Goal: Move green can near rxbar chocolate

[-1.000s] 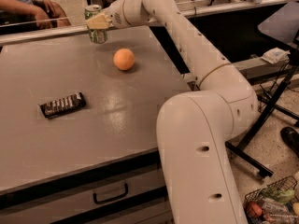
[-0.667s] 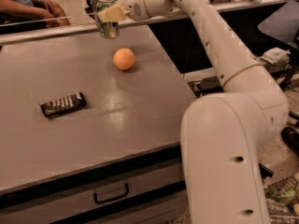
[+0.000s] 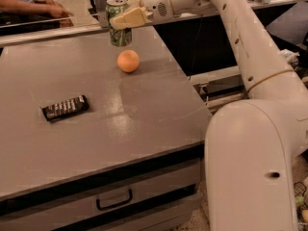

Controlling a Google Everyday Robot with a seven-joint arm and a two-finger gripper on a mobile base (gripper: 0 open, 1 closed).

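The green can (image 3: 118,29), with a silver top, hangs upright in the air above the far part of the grey table (image 3: 144,124), just behind the orange ball (image 3: 128,61). My gripper (image 3: 122,19) reaches in from the right and is shut on the can's upper half. The rxbar chocolate (image 3: 65,108), a flat dark bar with pale lettering, lies at the left middle of the table, well to the front left of the can.
A person's arms (image 3: 33,6) rest behind the table's far rail at top left. My white arm and base (image 3: 255,143) fill the right side. A drawer with a handle (image 3: 114,199) sits under the table's front edge.
The gripper has lifted the green can off the far edge of the table and carried it right and toward the orange ball. The ball and bar have not moved.
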